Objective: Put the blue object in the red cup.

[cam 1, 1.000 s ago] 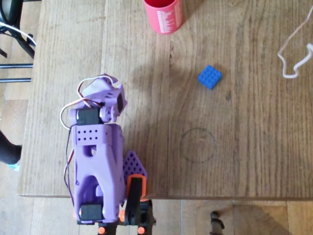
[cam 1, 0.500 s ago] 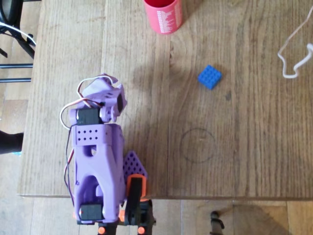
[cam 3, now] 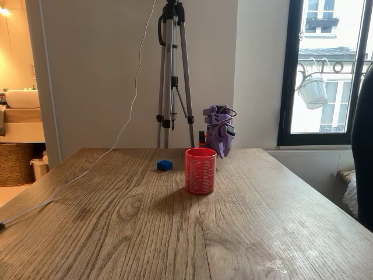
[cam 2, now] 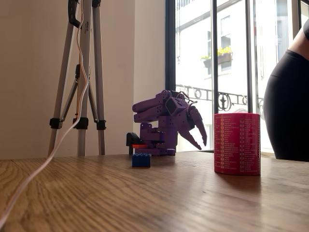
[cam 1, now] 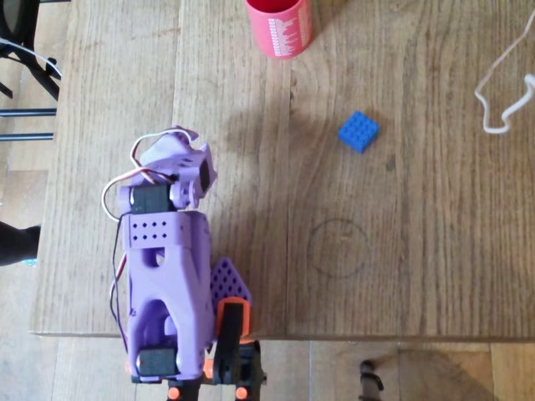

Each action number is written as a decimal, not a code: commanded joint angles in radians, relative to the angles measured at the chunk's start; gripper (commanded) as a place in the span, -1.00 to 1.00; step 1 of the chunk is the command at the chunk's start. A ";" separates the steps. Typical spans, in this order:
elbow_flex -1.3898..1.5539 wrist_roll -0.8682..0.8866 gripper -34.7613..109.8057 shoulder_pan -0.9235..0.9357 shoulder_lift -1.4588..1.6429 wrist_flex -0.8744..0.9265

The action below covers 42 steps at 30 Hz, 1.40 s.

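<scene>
In the overhead view the purple gripper [cam 1: 180,159] is folded at the left, jaws slightly apart and holding nothing, the red cup [cam 1: 279,27] – its white print too small to read – stands at the top edge, and the blue object [cam 1: 359,131] lies flat well to the right of the gripper.

Home: washbasin [cam 3: 22,98], wicker basket [cam 3: 16,163]

In the overhead view, the brick [cam 1: 359,131] lies on the tabletop [cam 1: 418,251], right of the folded arm [cam 1: 165,251]. The cup [cam 1: 279,27] stands at the top edge, up-left of the brick and well apart from it. A cable [cam 1: 501,92] lies at the right edge.
</scene>
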 commanded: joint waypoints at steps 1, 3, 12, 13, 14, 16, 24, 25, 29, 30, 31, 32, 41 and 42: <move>-0.137 0.135 -0.51 0.095 -0.058 0.038; -0.279 0.147 -0.51 0.135 -0.156 0.141; -0.890 0.132 -0.50 0.471 -0.838 0.351; -0.962 0.141 -0.50 0.506 -0.934 0.364; -1.037 0.144 -0.50 0.540 -1.034 0.374; -1.197 0.186 -0.50 0.604 -1.226 0.407; -1.718 0.357 -0.50 0.738 -1.744 0.469; -1.766 0.380 -0.50 0.750 -1.789 0.468; -1.888 0.419 -0.50 0.813 -1.888 0.445; -1.891 0.417 -0.50 0.825 -1.890 0.440; -1.891 0.419 -0.50 0.834 -1.890 0.440; -1.890 0.422 -0.50 0.844 -1.890 0.443; -1.894 0.600 -0.50 0.862 -1.924 0.448; -1.885 0.624 -0.50 0.856 -1.925 0.443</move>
